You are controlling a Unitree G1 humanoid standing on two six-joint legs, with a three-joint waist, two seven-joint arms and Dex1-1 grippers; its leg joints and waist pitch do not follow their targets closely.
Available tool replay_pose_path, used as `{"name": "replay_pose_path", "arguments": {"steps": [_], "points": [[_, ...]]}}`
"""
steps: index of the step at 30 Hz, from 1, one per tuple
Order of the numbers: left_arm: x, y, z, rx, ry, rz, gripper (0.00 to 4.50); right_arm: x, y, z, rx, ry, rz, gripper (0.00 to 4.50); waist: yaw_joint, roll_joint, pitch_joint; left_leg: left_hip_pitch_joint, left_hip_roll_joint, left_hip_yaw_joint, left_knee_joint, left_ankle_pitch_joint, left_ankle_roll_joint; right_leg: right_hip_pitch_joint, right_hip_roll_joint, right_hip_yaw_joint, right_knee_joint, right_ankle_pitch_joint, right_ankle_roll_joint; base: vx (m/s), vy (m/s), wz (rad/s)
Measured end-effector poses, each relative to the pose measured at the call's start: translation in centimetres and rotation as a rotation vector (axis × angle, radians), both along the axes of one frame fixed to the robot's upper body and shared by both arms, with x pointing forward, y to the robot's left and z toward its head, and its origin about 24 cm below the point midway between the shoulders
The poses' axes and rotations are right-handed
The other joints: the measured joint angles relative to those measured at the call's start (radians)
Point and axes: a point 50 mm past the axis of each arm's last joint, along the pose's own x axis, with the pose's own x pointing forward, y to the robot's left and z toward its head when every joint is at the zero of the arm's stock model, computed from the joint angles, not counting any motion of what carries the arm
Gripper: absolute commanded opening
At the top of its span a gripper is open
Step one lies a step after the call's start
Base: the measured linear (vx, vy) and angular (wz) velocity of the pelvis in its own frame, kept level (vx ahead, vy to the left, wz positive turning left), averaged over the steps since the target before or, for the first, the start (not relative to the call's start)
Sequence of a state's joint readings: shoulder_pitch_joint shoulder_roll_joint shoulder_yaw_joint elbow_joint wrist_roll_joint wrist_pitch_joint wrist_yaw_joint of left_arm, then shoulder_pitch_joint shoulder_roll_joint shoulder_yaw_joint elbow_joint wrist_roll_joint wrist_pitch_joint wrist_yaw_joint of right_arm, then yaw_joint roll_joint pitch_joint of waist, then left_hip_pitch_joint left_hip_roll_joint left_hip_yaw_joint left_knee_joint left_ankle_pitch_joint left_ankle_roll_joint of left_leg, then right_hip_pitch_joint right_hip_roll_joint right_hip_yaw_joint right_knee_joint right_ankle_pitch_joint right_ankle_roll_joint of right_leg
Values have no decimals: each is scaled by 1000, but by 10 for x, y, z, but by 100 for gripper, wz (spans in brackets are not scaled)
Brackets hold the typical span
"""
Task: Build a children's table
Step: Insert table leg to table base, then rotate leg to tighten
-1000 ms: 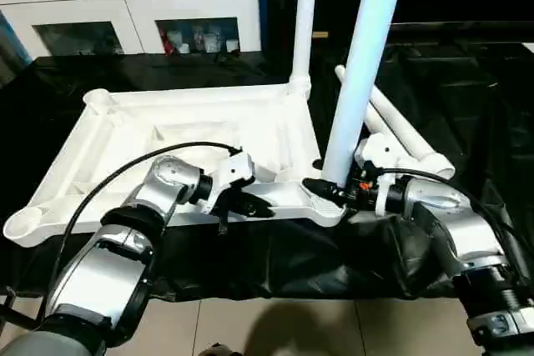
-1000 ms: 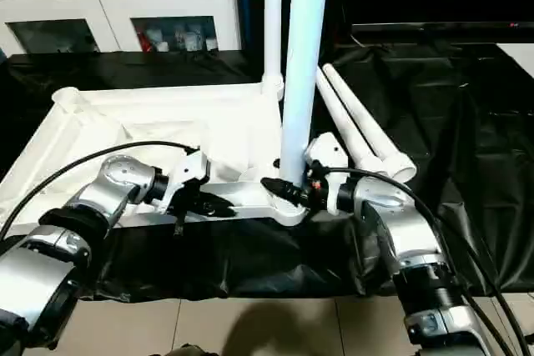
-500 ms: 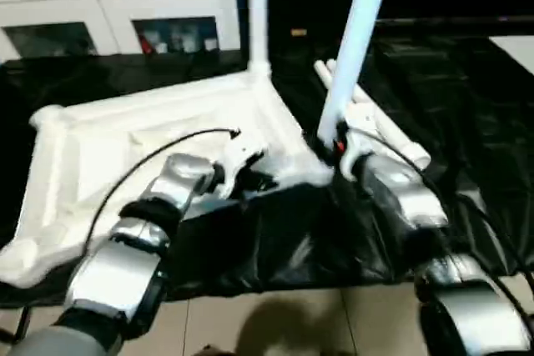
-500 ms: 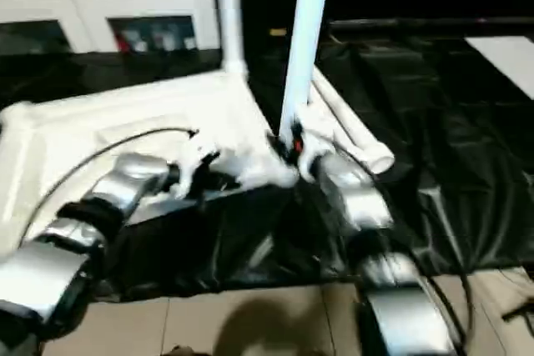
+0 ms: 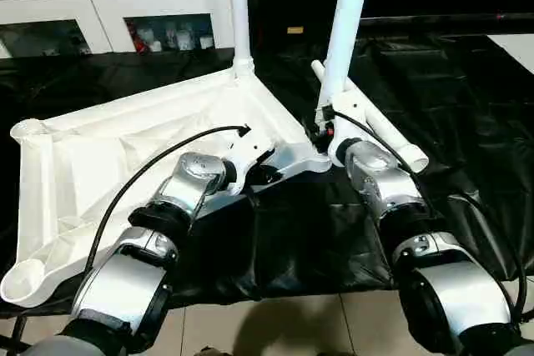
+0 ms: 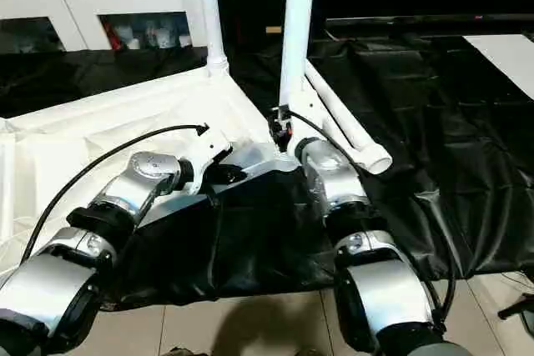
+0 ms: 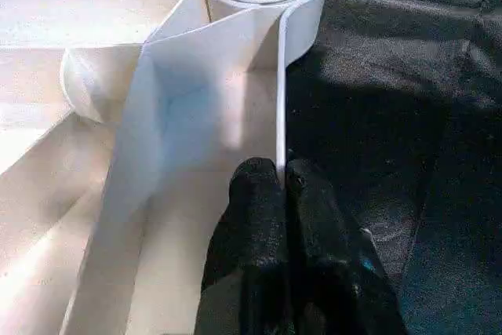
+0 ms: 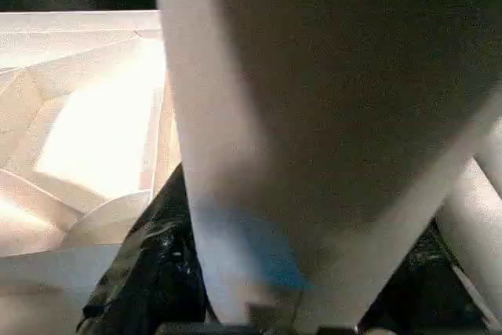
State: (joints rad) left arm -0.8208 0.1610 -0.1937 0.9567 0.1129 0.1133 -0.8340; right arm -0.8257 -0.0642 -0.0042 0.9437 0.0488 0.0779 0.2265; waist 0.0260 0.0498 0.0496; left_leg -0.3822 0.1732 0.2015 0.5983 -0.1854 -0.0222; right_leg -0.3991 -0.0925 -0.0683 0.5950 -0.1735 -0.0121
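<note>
A second leg is being fitted, it seems, into the near right corner socket of the white plastic tabletop [image 5: 125, 156], which lies upside down on the black cloth [image 5: 467, 106]. The tabletop's thin near edge is pinched by the left gripper [image 7: 281, 182], clenched tight. The tall white leg [image 5: 344, 31] is gripped low down by the right gripper [image 5: 324, 127]. Next, the leg likely must be pushed or turned fully home. Beside it, two spare white legs [image 5: 380, 127] lie flat. Farther back, one fitted leg [image 5: 239, 10] stands upright.

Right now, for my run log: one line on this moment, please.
left gripper: shut on tabletop rim | right gripper: holding leg at near corner socket | far leg: seated | spare legs: on black cloth
</note>
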Motion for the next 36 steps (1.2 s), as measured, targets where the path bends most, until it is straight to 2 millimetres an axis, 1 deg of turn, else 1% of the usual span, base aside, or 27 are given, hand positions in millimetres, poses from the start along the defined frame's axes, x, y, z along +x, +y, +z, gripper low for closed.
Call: {"name": "replay_pose_path", "arguments": {"steps": [1, 3, 6, 8, 12, 14, 15, 17, 18, 19, 22, 24, 28, 32, 33, 34, 35, 36], "points": [[0, 0, 0, 0, 0, -1, 0, 0, 0, 0, 3, -2, -1, 189, 0, 0, 0, 0, 0, 0, 0, 0, 0, 0, 0, 0, 0, 0, 0, 0, 0, 0], [0, 0, 0, 0, 0, -2, 0, 0, 0, -1, 13, -6, -1, 259, -1, 0, 0, 0, 0, 0, 0, 0, 0, 0, 0, 0, 0, 0, 0, 0, 0, 0], [-1, 2, 0, -1, -5, -6, 0, -2, 2, -5, 21, 6, 20, 270, -5, 0, 0, 0, 0, 0, 0, 0, 0, 0, 0, 0, 0, 0, 0, 0, 0, 0], [-2, 4, 0, -10, -8, -12, 0, -3, 1, -8, 32, 7, 29, 298, -8, 0, 0, -1, 0, 0, 0, 0, 0, -1, 0, 0, 0, 0, 0, 0, 0, 0], [-3, 7, 1, -20, -13, -32, 0, -4, 2, -7, 45, -7, 69, 320, -14, 0, 1, -4, 0, 0, -1, 0, 0, -4, 0, 0, -1, 0, 0, 0, 0, 0], [-3, 10, 1, -23, -19, -52, 0, -5, 2, -7, 53, -23, 104, 348, -15, -1, 1, -5, 0, 0, -2, 0, 0, -5, 0, 0, -1, 0, 0, 0, 0, 0], [-4, 12, 2, -25, -19, -66, 0, -6, 2, -7, 55, -30, 124, 357, -15, -1, 1, -6, 0, 0, -2, 0, 0, -5, 0, 0, -1, 0, 0, 0, 0, 0], [-7, 14, 1, -37, -16, -110, 0, -10, -2, -9, 44, -37, 181, 379, -7, 0, 2, -7, 0, 1, -2, 0, 0, -6, 0, -1, -2, 0, 0, 0, 0, 0], [-7, 15, 2, -38, -16, -124, 0, -11, -4, -9, 34, -43, 204, 379, -2, 0, 2, -7, 0, 1, -2, 0, 0, -7, 0, -1, -2, 0, 0, 0, 0, 0], [-7, 17, 2, -33, -18, -137, 0, -13, -4, -9, 27, -46, 237, 390, 3, 0, 2, -8, 1, 1, -2, 0, 0, -7, 0, -1, -2, 0, 0, 0, 0, 0], [-10, 21, 3, -27, -15, -192, 0, -21, -14, -10, -20, -47, 369, 390, 16, 1, 3, -8, 1, 2, -2, 0, 0, -7, 0, -1, -2, 0, 0, 0, 0, 0], [-11, 24, 3, -25, -11, -213, 0, -25, -17, -10, -38, -45, 424, 390, 21, 1, 3, -8, 1, 2, -2, 0, 0, -7, 0, -1, -1, 0, 0, 0, 0, 0], [-15, 27, 2, -34, 26, -294, 0, -40, -36, -9, -78, -16, 589, 390, 38, 2, 3, -8, 1, 2, -1, 0, 0, -6, 0, -1, -1, 0, 0, 0, 0, 0], [-20, 31, 2, -37, 65, -381, 0, -54, -46, -7, -77, 38, 727, 390, 52, 2, 3, -8, 1, 2, -1, 0, 0, -6, 0, 0, -1, 0, 0, 0, 0, 0], [-21, 31, 2, -40, 70, -394, 0, -57, -48, -9, -76, 60, 744, 374, 57, 1, 3, -8, 1, 2, -1, 0, 0, -6, 0, 0, -1, 0, 0, 0, 0, 0], [-22, 31, 1, -44, 83, -423, 0, -63, -54, -9, -83, 96, 780, 364, 63, 4, 4, -7, 1, 2, 0, 0, 0, -6, 0, 0, -2, 0, 0, 0, 0, 0], [-24, 31, 0, -46, 93, -440, 0, -66, -56, -10, -88, 117, 806, 364, 65, 7, 5, -7, 1, 2, 0, 0, 0, -5, -1, 0, -1, 0, 0, 0, 0, 0], [-25, 32, 0, -45, 101, -459, 0, -69, -60, -9, -96, 140, 828, 353, 67, 7, 5, -7, 1, 3, 0, 0, 0, -5, -1, 0, -1, 0, 0, 0, 0, 0]]}}
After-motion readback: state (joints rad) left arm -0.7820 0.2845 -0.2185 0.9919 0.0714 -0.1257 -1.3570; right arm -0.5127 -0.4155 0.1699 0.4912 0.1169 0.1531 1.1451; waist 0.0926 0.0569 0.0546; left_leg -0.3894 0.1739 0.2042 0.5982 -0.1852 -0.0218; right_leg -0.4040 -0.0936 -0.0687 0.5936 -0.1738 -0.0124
